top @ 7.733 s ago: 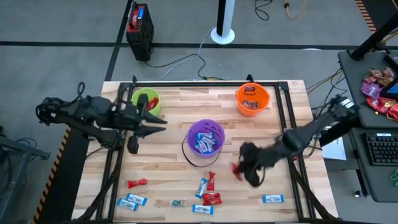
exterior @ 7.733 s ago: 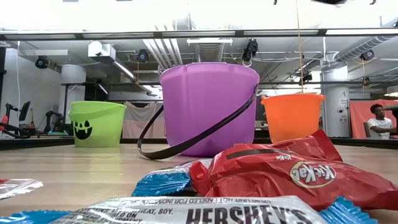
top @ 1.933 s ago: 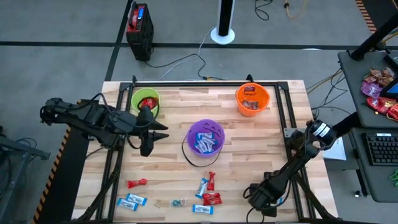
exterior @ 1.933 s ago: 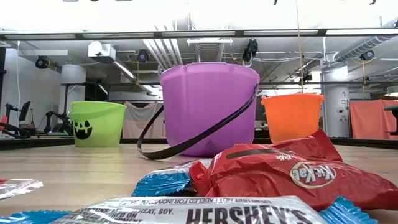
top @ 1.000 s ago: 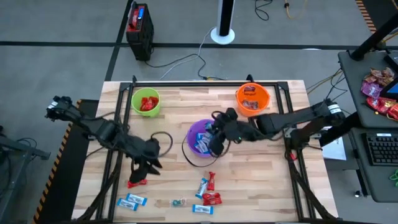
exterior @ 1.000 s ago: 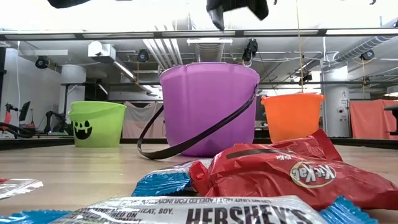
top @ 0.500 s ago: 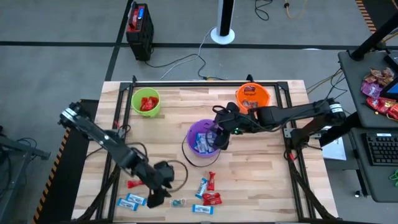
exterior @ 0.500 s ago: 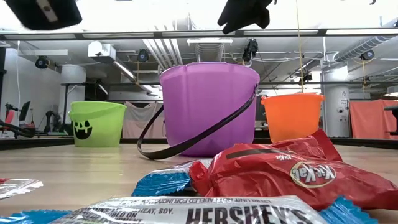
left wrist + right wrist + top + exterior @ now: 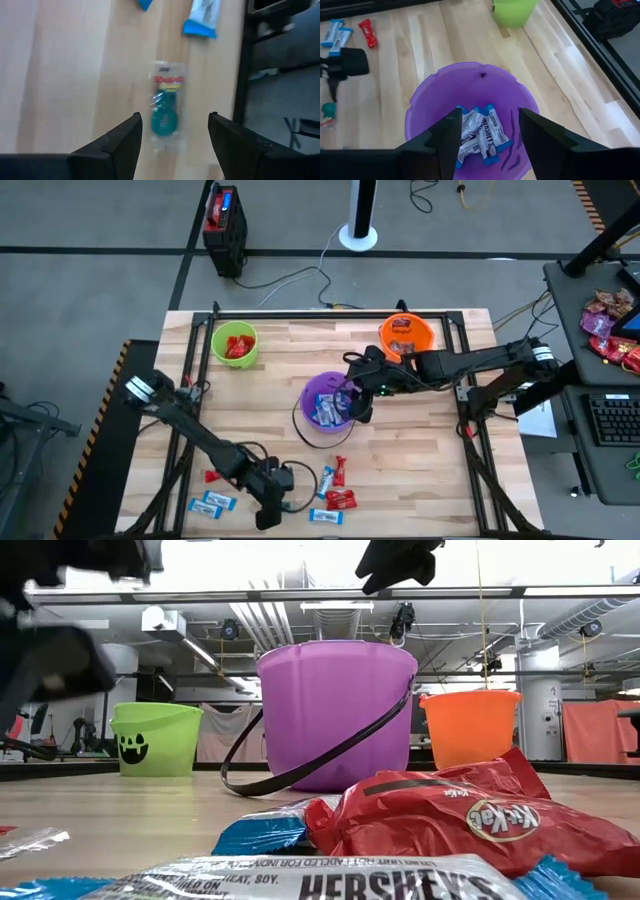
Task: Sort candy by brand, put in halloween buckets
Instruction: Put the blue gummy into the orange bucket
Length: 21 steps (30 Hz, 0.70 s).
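Observation:
Three buckets stand on the wooden table: green (image 9: 233, 343), purple (image 9: 330, 405) and orange (image 9: 405, 338). Loose candy lies along the near edge: a red piece (image 9: 218, 475), blue pieces (image 9: 212, 502), and a red and blue cluster (image 9: 335, 485). My left gripper (image 9: 270, 508) hovers open near the front edge. Its fingers stand on either side of a clear-wrapped teal candy (image 9: 165, 107) without touching it. My right gripper (image 9: 488, 114) hangs open over the purple bucket (image 9: 470, 107), with nothing between its fingers. Blue and white candies (image 9: 482, 132) lie on the bucket's floor.
A black frame rail (image 9: 460, 380) runs round the table's sides and back. Beyond the far edge stand a black and red box (image 9: 224, 225) and a white post base (image 9: 358, 235). A side table at the right holds pink bags (image 9: 610, 320) and a keyboard (image 9: 612, 418).
My left gripper has swept from the table's middle left toward the near edge and rightward, ending over the teal candy. My right gripper has moved leftward and away from the near edge, ending over the purple bucket.

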Motion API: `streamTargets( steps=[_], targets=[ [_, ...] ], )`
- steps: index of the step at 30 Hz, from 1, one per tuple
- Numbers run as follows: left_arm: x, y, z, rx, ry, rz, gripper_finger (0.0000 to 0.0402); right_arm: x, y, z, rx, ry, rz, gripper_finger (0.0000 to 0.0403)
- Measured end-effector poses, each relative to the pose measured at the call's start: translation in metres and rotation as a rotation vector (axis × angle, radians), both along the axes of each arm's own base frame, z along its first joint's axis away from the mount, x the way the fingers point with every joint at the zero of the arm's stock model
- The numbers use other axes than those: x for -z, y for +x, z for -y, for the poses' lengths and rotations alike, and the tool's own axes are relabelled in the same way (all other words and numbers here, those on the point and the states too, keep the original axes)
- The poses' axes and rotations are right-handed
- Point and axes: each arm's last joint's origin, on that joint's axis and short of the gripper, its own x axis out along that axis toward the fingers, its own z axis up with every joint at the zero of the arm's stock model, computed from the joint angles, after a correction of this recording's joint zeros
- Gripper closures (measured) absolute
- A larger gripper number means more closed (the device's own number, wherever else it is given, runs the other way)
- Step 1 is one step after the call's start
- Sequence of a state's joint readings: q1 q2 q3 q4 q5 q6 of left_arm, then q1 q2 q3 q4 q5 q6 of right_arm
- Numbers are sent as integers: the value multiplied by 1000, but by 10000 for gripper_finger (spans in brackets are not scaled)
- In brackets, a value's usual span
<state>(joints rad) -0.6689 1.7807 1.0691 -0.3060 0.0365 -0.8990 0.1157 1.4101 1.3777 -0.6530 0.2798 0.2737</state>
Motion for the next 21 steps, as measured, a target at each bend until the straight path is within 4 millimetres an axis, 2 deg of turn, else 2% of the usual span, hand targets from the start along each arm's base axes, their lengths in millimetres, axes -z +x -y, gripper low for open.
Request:
streamTargets(
  steps=[6,10,15,21],
  targets=[
    [25,5,3,-14,54,-34,192,1,0,-2,-6,2,-2,213],
    [31,5,4,-14,68,-42,206,1,0,-2,-5,2,-2,213],
    [35,4,5,-13,93,-56,245,1,0,-2,-4,2,-3,213],
    [37,0,1,-49,156,-95,315,1,0,-2,-3,3,-4,213]
  ],
)
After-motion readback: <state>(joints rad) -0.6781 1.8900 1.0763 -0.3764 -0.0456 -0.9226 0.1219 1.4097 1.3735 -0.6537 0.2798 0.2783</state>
